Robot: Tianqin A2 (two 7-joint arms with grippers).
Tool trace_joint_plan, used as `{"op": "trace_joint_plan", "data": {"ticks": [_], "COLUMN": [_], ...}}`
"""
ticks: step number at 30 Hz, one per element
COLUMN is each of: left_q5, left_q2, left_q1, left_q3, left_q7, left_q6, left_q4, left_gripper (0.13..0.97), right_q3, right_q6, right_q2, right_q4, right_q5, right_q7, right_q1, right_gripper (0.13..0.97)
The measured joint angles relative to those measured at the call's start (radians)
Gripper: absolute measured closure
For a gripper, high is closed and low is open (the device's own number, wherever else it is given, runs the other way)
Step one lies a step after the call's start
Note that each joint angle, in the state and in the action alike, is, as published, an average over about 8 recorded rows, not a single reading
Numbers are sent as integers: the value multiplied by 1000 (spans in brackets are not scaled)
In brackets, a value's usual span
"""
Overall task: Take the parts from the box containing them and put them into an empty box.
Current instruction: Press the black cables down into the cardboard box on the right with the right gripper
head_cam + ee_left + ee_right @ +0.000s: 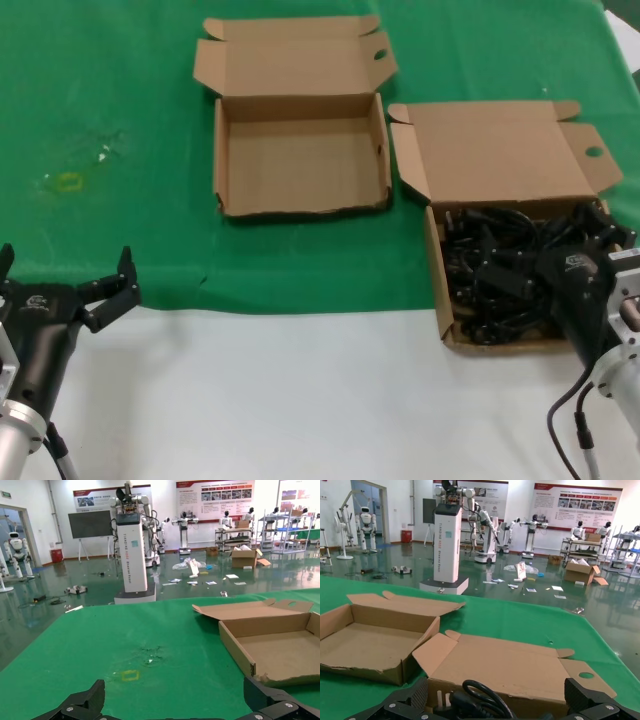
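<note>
The box containing the parts (500,150) lies at the right, its large squarish lid folded back. Several coiled black cords (500,270) fill its tray. My right gripper (550,255) is open, low over the cords, with nothing held. In the right wrist view its fingers (415,700) stand wide on either side of a cord loop and plug (475,700), in front of the lid (520,665). The empty box (300,150) with its short wide lid sits at the centre back; it also shows in the left wrist view (280,650). My left gripper (65,262) is open and empty at the near left.
A green cloth (120,100) covers the far part of the table, with a small yellow mark (70,182) on its left. The near strip is bare white tabletop (300,400). The two boxes stand close together, a narrow gap between them.
</note>
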Motion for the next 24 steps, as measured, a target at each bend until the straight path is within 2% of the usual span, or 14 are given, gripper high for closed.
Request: {"op": "trace_joint_plan", "data": {"ticks": [24], "left_q5": [0], "left_q2": [0], "left_q1": [0], "left_q3": [0], "left_q7": [0], "left_q6": [0], "left_q4": [0], "left_gripper": [132], "right_q3": [0], "right_q6": [0], "right_q2": [0], "right_q4": [0], "right_q5": [0], "right_q7": [0], "right_q1": [0], "right_gripper": [129]}}
